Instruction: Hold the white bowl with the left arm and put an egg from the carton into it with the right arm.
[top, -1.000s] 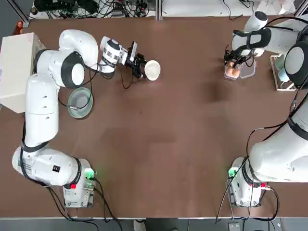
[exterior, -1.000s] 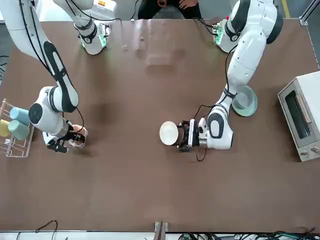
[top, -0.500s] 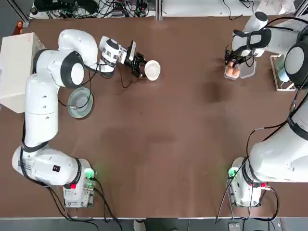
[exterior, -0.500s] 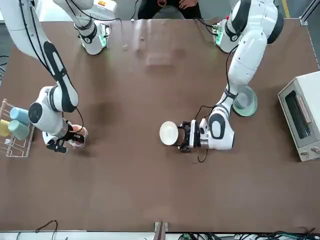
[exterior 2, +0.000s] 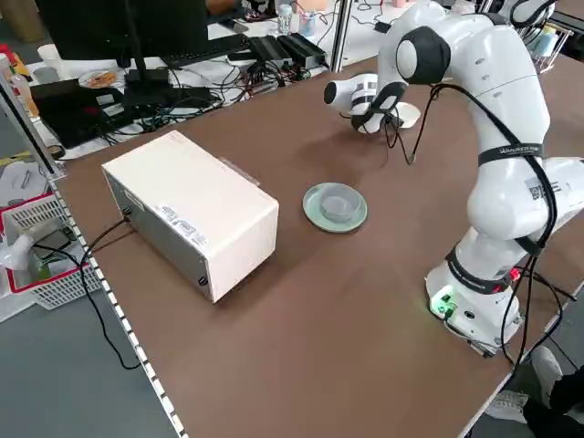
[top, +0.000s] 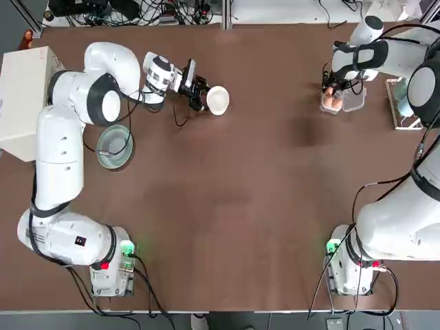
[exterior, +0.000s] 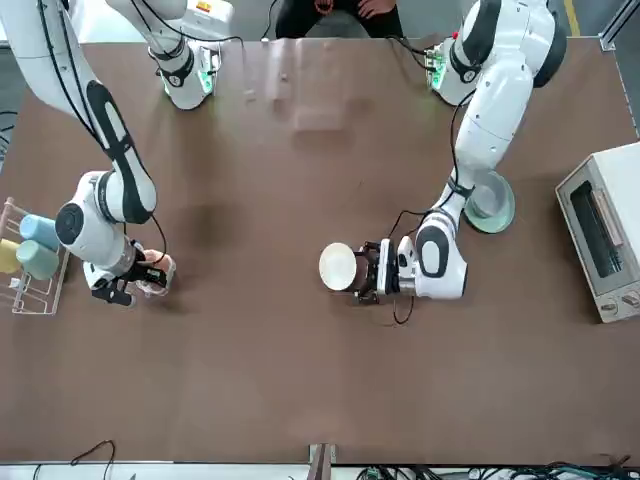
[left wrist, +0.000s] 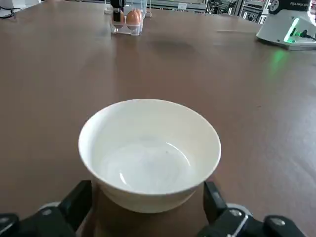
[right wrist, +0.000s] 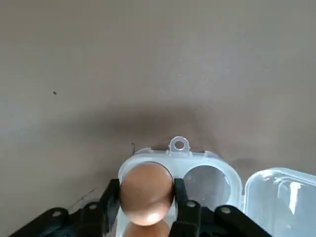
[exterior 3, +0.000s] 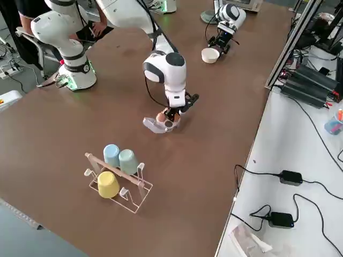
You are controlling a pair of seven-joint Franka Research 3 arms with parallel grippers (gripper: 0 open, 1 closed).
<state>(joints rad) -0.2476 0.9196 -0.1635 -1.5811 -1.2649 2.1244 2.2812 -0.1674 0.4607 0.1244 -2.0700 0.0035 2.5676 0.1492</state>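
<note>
- Your right gripper [right wrist: 146,197] is clenched on one egg [right wrist: 145,191] at the carton [right wrist: 207,180]; a black finger presses each side of the shell.
- In the right wrist view the egg's long axis runs along the fingers, and it sits over the carton cell nearest the small tab. A second egg [right wrist: 147,231] peeks out just behind it, and the cell beside it is bare.
- The carton's clear lid [right wrist: 279,197] lies flat open to one side, hinged away from the cells.
- From overhead you see the carton [top: 342,101] at the far right of the table [top: 240,206], beside the wire rack of cups [exterior 3: 120,174].
- Your left gripper [left wrist: 148,210] grasps the white bowl [left wrist: 149,153] low on its sides, one finger at each side of the base.
- The bowl stands upright, mouth up, nothing inside it. It sits at the far left-centre of the table [top: 218,100], well apart from the carton.
- The left arm's wrist lies nearly level with the table, gripper pointing toward the right arm's side.
- A grey-green plate [top: 114,146] rests near the left arm, and a white box-shaped appliance [exterior 2: 192,210] stands at the table's left edge.
</note>
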